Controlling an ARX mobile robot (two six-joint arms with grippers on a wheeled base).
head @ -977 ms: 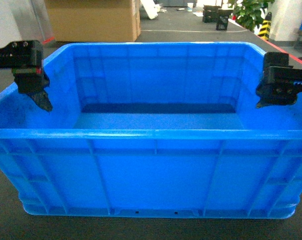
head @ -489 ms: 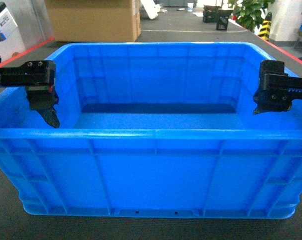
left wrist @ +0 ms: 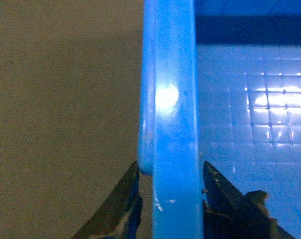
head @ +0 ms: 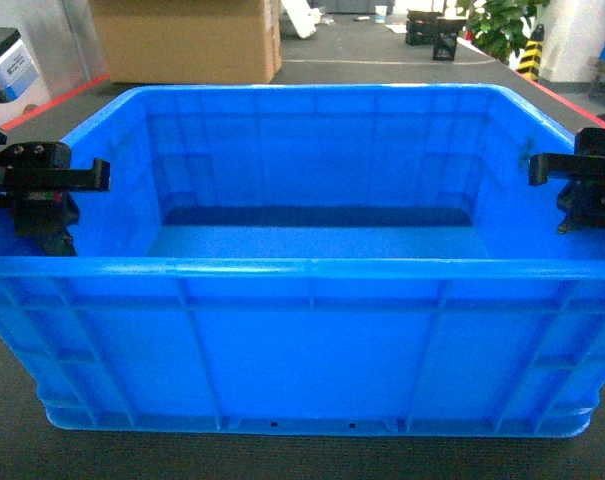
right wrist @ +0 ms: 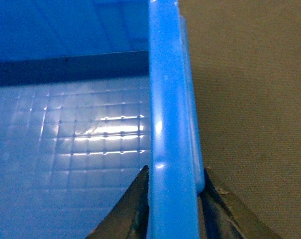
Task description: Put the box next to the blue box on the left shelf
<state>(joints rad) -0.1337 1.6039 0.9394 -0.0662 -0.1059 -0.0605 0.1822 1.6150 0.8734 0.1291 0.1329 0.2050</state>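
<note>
My left gripper [left wrist: 170,199] at nine o'clock and right gripper [right wrist: 172,199] at three o'clock each straddle the rim of the box [head: 312,330] on the dark floor [head: 12,440], fingers pressed against it.

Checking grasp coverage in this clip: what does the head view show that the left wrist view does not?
Head only: the whole box, both pincers at opposite side walls, the right pincer, a cardboard carton and a plant behind. Left wrist only: the left pincer with one finger on each side of the rim, and the gridded floor pattern. Both: the blue box and dark ground.
</note>
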